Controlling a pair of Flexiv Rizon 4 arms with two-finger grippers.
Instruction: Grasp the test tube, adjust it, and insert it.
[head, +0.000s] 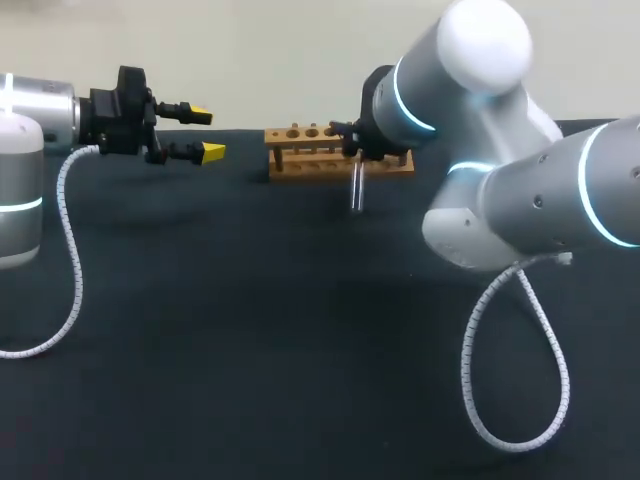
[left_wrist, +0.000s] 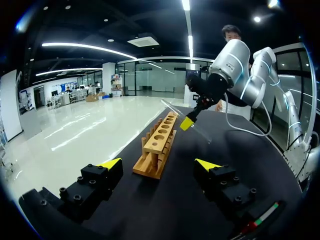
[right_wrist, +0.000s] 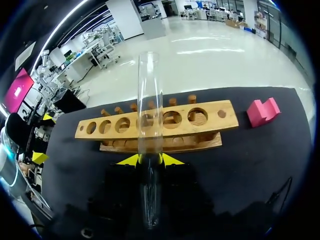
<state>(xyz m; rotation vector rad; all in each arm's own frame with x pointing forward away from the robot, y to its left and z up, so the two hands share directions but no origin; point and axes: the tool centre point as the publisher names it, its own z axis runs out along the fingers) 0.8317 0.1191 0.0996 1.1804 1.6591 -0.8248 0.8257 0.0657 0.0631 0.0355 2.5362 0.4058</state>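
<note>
The test tube (right_wrist: 150, 90) is held clamped in the right pincer (right_wrist: 150, 159) before the wooden rack (right_wrist: 200, 122) at the far edge of the counter (head: 250, 350), left pincer (head: 206, 133) apart and empty; if misaligned, glass could be chipped on a hole's rim.

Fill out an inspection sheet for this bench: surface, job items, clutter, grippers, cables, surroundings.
Surface: black table, no spills seen.
Job's things: test tube, clear and tilted, held in front of the wooden rack, not in a hole yet; the rack's holes that show are empty.
Clutter: pink block on the table beside one end of the rack.
Grippers: right gripper shut on the test tube; left gripper open and empty, off to the rack's side.
Cables: left arm's coiled cable and right arm's coiled cable hang in loops, clear of the rack.
Surroundings: large office room with desks, a person standing beyond the table.
</note>
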